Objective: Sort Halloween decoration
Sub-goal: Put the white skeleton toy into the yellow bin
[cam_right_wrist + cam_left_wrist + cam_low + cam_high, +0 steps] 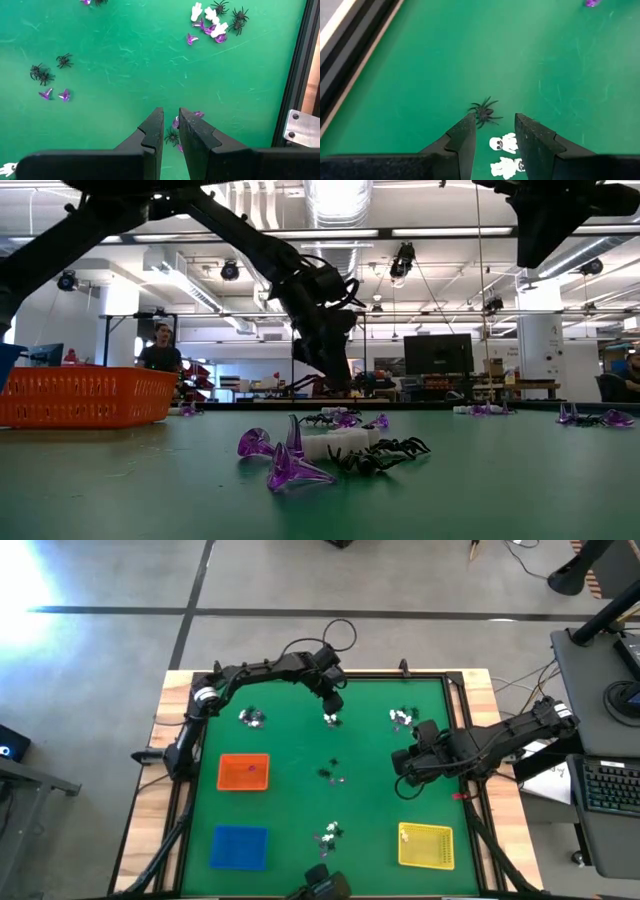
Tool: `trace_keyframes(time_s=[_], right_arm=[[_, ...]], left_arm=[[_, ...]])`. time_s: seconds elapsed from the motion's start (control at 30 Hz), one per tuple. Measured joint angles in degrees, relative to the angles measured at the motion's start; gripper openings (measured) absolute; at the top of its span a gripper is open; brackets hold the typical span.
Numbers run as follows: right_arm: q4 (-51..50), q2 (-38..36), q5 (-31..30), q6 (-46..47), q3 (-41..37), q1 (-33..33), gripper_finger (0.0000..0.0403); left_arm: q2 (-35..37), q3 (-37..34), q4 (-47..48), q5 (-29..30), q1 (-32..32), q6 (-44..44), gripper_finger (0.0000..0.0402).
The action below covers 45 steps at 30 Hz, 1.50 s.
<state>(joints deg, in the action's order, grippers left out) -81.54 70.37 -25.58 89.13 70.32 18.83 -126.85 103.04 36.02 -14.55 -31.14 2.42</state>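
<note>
The Halloween decoration lies in small heaps of white, black and purple trinkets on the green mat point(290, 740). My left gripper point(492, 132) stands open, pointing steeply down, close over the far middle heap point(332, 721). A black spider point(484, 112) lies just past its fingertips. Two white ghost figures point(504, 144) show on the mat through the gap. My right gripper point(170, 125) hangs well above the mat's right half point(403, 768), its fingers a narrow gap apart. A spider point(171, 136) and purple pieces lie on the mat below it.
An orange tray point(243, 772) stands left of centre, a blue tray point(239, 846) near left and a yellow tray point(426, 845) near right. More heaps lie far left point(252, 718), far right point(401, 718), at the centre point(335, 775) and near the middle point(330, 832). A person point(160, 350) stands behind the table.
</note>
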Motion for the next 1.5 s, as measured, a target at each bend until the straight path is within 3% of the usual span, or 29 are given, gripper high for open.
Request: trace_keyframes(time_s=[0.27, 0.7, 1.5], right_arm=[[0.0, 0.0, 0.1, -1.1, 0.0, 0.0, 0.0052], [0.0, 0.0, 0.1, -1.8, 0.0, 0.0, 0.0052], [0.0, 0.0, 0.0, -1.7, 0.0, 0.0, 0.0052]], left_arm=[[-1.0, -0.2, 0.0, 0.3, 0.0, -0.7, 0.0118], [-2.9, 0.1, -0.5, -0.3, -0.5, -11.0, 0.0118], [-2.9, 0.9, 4.3, 2.8, 0.3, -10.9, 0.0118]])
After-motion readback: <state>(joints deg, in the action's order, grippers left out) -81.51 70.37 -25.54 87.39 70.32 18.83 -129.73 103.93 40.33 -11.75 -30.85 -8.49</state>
